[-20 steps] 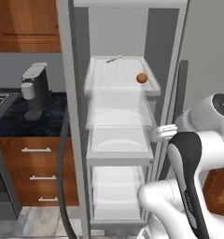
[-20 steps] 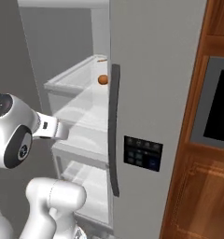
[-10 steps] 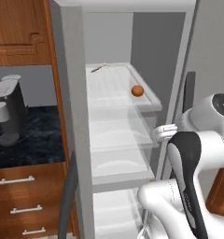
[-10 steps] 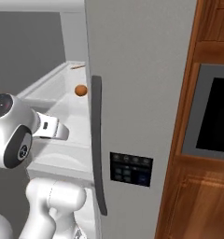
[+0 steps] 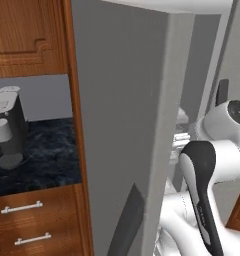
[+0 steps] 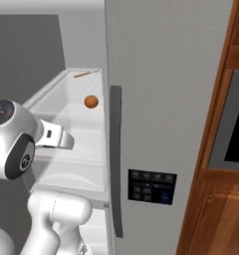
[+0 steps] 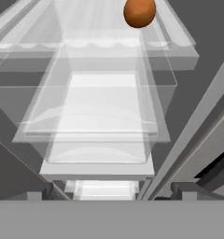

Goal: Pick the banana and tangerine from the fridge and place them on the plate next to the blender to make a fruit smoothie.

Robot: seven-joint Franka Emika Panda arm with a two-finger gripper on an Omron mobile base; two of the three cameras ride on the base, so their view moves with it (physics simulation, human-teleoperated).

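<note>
Both base views are shifted since the earlier frames: the camera has been carried closer to the fridge (image 6: 156, 99), so the scene is changed by the base's drive and by the fridge door, which has swung. The grey fridge door is now seen edge-on across the middle of the left base view (image 5: 127, 125), and the shelves are hidden there. The coffee machine (image 5: 9, 127) is pushed to the left edge of that view, standing on the dark counter (image 5: 47, 165) above the wooden drawers (image 5: 27, 220).

In the right base view the open fridge interior is seen left of the grey door, with its dark long handle (image 6: 115, 159) and a dark control panel (image 6: 151, 185) on the door front. The tangerine (image 6: 91, 101) is seen on the white top shelf (image 6: 52, 99), near the shelf's right edge, just beside the handle. A thin brownish item (image 6: 86, 73) lies at the shelf's back edge; it cannot be identified.

In the hand view the tangerine (image 7: 139, 12) is seen at the top edge, on the shelf's front part, with clear drawers (image 7: 100, 116) stacked below it.

The gripper (image 7: 111, 193) is spread to its full width, nothing is held between the fingers (image 7: 39, 191), and it is well apart from the tangerine.
</note>
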